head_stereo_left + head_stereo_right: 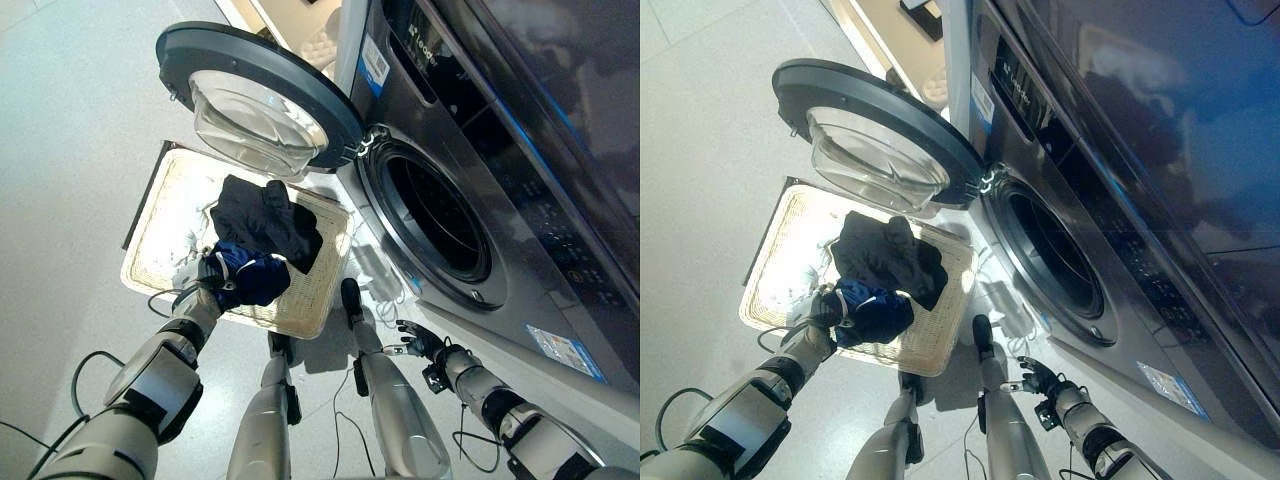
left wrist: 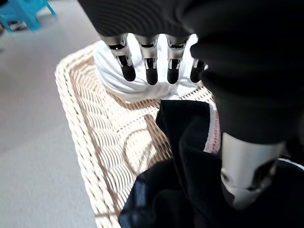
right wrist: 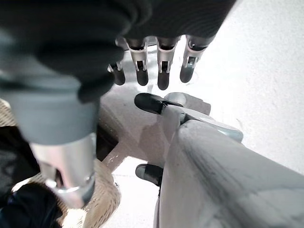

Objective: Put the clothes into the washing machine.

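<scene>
A wicker basket (image 1: 150,215) stands on the floor left of the washing machine. In it lie a black garment (image 1: 265,225), a dark blue garment (image 1: 258,280) and white cloth (image 1: 185,250). My left hand (image 1: 212,272) is down in the basket at the blue garment. Its fingers (image 2: 151,66) are straight over the white cloth (image 2: 118,80), and its thumb lies against dark cloth (image 2: 190,180) without closing on it. The machine's round door (image 1: 260,100) hangs open over the basket, and the dark drum opening (image 1: 435,215) is free. My right hand (image 1: 420,342) hangs open low by the machine's base, holding nothing.
The washing machine's dark front (image 1: 520,180) runs along the right side. The open door overhangs the basket's far end. A blue plastic item (image 2: 23,12) stands on the pale floor beyond the basket (image 2: 95,123). Bare floor lies to the left.
</scene>
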Tool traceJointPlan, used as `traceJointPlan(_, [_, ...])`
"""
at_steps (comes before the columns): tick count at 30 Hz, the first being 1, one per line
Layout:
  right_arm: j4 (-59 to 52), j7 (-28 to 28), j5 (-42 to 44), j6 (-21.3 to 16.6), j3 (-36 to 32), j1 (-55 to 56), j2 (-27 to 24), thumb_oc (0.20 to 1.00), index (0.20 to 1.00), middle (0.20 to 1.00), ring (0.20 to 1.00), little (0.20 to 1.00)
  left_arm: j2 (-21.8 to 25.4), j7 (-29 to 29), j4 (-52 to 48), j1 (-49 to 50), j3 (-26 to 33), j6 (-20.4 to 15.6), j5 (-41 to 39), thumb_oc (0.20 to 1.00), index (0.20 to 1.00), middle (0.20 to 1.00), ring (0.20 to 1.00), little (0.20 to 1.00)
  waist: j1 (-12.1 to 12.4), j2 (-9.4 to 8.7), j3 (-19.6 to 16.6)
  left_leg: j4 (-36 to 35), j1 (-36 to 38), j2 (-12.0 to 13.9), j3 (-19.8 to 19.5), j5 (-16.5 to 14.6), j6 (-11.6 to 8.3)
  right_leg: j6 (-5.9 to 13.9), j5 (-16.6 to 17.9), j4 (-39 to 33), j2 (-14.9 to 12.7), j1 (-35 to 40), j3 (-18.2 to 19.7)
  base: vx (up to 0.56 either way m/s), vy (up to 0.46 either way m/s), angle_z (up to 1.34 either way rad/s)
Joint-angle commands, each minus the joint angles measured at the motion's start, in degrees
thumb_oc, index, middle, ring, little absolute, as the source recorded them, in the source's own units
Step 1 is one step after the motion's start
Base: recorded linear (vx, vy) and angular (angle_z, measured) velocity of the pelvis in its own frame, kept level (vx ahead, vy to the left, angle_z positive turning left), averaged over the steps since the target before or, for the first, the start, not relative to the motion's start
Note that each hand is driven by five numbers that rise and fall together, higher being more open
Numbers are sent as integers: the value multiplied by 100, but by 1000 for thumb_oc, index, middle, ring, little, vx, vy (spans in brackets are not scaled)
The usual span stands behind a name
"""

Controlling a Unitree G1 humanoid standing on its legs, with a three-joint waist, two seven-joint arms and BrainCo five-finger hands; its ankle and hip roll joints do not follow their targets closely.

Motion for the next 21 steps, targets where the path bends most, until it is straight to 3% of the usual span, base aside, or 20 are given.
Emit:
traceJointPlan(1, [-131,-66,220,9,254,-87,-122,1000,1000,1000,1000,1000,217,339,241,-322,193,-50,186,1000,1000,1000,1000,1000,-57,7,7,480,-849,-312,-258,354,291,41,-394,757,189,-315,-112,-31,-33,1])
traceJointPlan(8, [-149,-87,287,37,277,-194,-103,1000,1000,1000,1000,1000,212,28,221,-427,75,-129,349,1000,1000,1000,1000,1000,-62,6,7,441,-1045,-295,-262,435,264,41,-343,746,209,-515,-140,-6,0,0])
traceJointPlan(12, [-291,-145,431,60,315,-293,-108,1000,1000,1000,1000,1000,213,-399,164,-620,-257,143,526,1000,1000,1000,1000,1000,-105,-13,7,391,-1283,-267,-237,508,237,63,-268,751,215,-774,-118,-21,-5,0])
traceJointPlan(17, [-502,-255,571,110,325,-406,-98,1000,1000,1000,1000,1000,111,-1406,108,-828,-594,435,470,1000,1000,1000,1000,1000,-183,-48,7,267,-1540,-249,-187,576,207,96,-155,656,229,-1066,-111,-7,-4,0])
traceJointPlan(21, [-582,-329,580,172,323,-474,-94,1000,1000,1000,1000,1000,3,-1738,-6,-949,-746,655,429,1000,1000,1000,1000,1000,-216,-63,7,239,-1718,-249,-180,604,192,110,-94,609,225,-1243,-121,0,0,0])
